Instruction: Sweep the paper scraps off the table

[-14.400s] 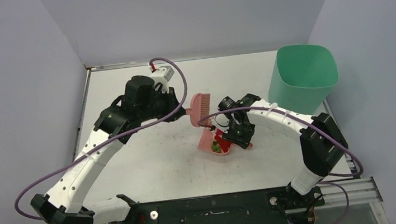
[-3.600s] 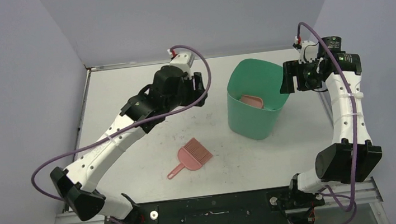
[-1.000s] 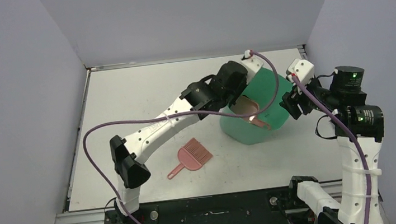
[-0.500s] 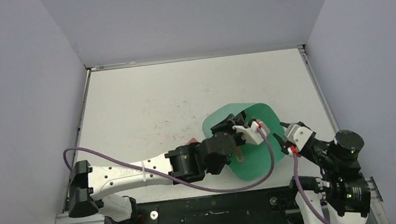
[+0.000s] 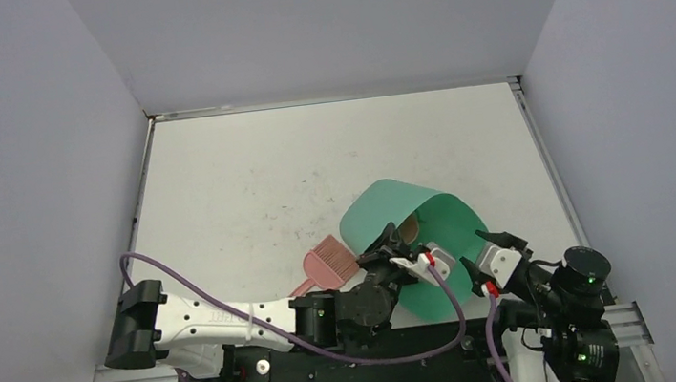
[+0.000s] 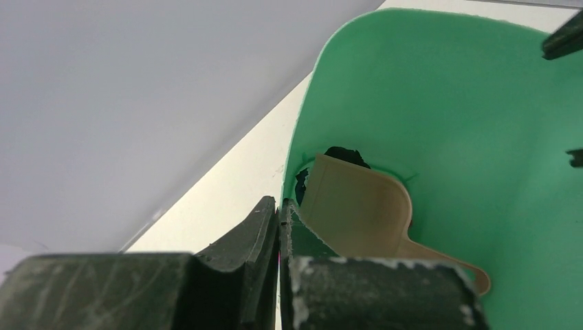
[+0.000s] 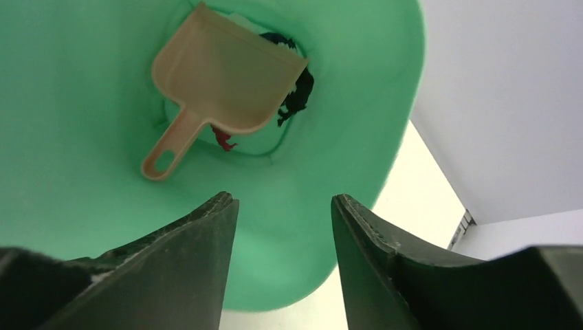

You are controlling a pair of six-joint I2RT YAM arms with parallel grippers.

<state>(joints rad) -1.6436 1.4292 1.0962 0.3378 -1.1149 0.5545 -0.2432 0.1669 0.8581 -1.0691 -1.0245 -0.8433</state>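
The green bin (image 5: 416, 230) lies tipped over near the table's (image 5: 247, 182) front edge, its mouth toward the arms. My left gripper (image 5: 391, 252) is shut on the bin's rim (image 6: 292, 185). Inside the bin lie the dustpan (image 7: 227, 75), a dark paper scrap (image 7: 299, 89) and a red scrap (image 7: 223, 139); the dustpan (image 6: 357, 206) and dark scrap (image 6: 344, 155) also show in the left wrist view. My right gripper (image 5: 478, 254) is open and empty just in front of the bin's mouth (image 7: 282, 206). I see no scraps on the tabletop.
The pink brush (image 5: 328, 261) lies on the table just left of the bin, next to my left arm. Grey walls close in the table at the back and sides. Both arms are folded along the near edge.
My left gripper has moved toward the near edge. The bin, held by my left gripper, has come nearer and tipped more. The brush now shows beside it.
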